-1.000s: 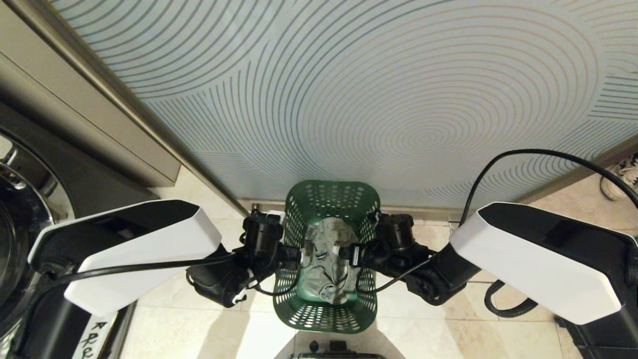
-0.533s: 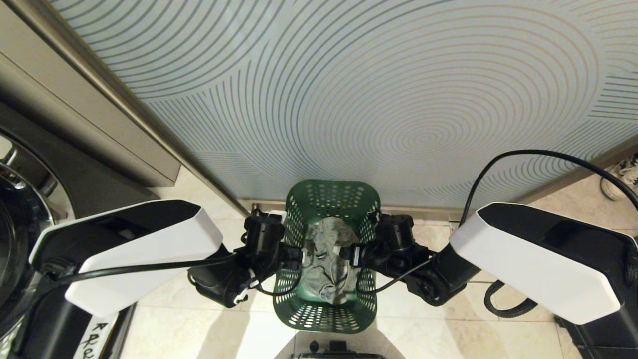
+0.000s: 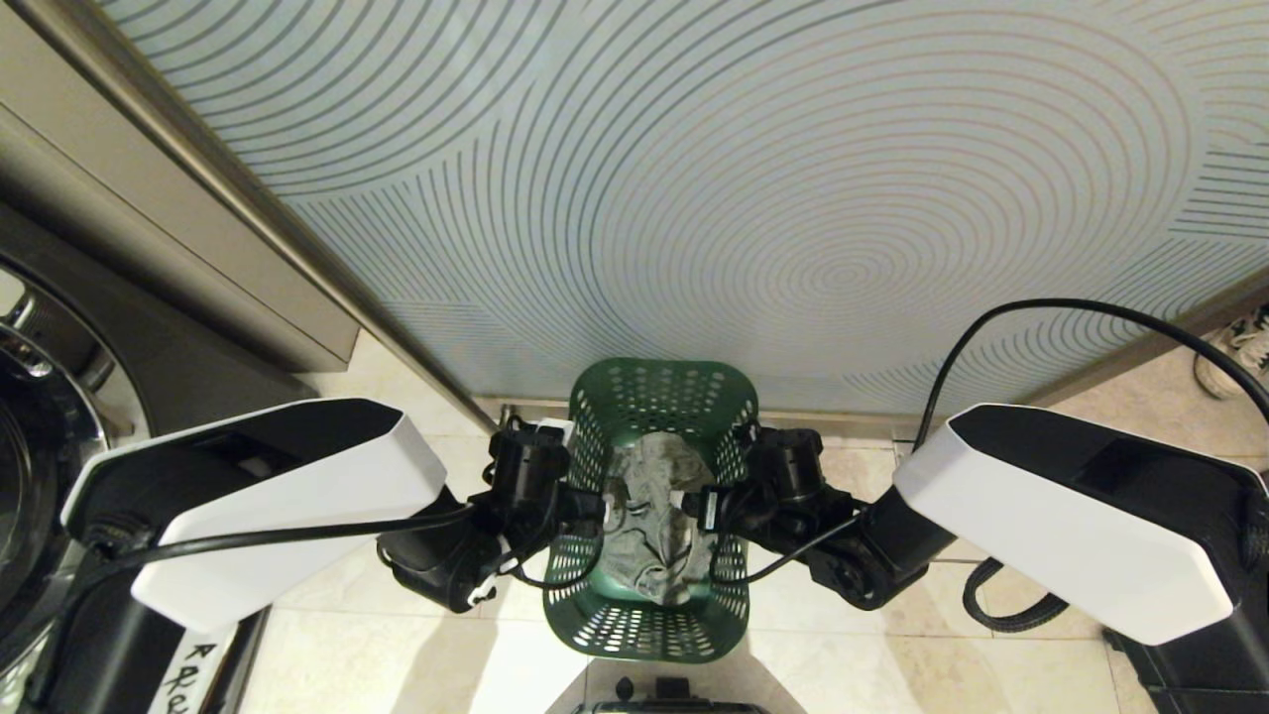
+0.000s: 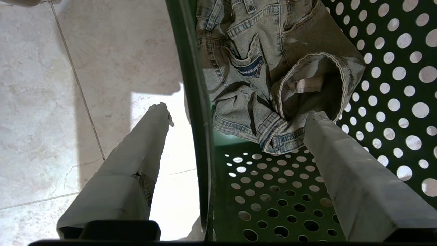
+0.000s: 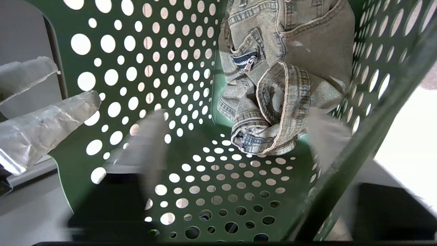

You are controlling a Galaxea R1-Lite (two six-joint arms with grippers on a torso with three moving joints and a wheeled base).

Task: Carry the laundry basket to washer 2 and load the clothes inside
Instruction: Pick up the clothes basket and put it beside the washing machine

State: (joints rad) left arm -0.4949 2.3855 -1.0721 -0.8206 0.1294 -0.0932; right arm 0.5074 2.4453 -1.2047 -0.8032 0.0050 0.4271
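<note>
The green laundry basket (image 3: 595,625) stands on the tiled floor right in front of me. The clothes (image 3: 649,540), a crumpled pale denim garment (image 4: 273,68), lie inside it. My left gripper (image 3: 587,506) is open and straddles the basket's left wall (image 4: 196,102), with one finger (image 4: 136,153) outside and the other finger (image 4: 341,164) inside. My right gripper (image 3: 699,508) is at the right wall (image 5: 358,147). Its fingers (image 5: 150,136) are wide apart and blurred, with nothing held. A dark washer (image 3: 149,347) with a chrome ring is at the left edge; its number is hidden.
A frosted glass panel (image 3: 744,198) with ringed lines rises just behind the basket, with a metal post (image 3: 297,248) along its left edge. A shoe (image 3: 1234,357) lies on the floor at the far right. A black cable (image 3: 991,327) loops over my right arm.
</note>
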